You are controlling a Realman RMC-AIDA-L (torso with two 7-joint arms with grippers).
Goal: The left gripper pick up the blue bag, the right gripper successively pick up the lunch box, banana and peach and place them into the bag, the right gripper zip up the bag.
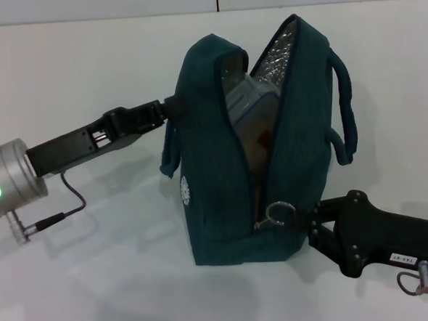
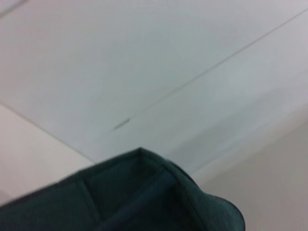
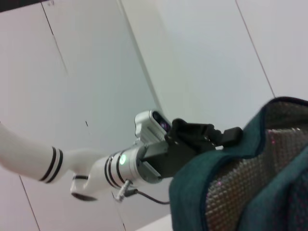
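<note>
Blue bag [image 1: 222,182] stands upright, lunch box [image 1: 250,104] inside, mouth gaping. My left gripper [image 1: 173,107] is clamped on its upper edge. Ring zipper pull [image 1: 280,213] sits right at my right gripper [image 1: 309,224]; those fingers have closed on it. I reckon the zip track rises up and away from it.

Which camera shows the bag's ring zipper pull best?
The head view: the ring zipper pull hangs low on the blue bag, right at the right gripper. The left wrist view shows only a corner of the bag, and the right wrist view only its foil-lined opening; neither shows the pull.
</note>
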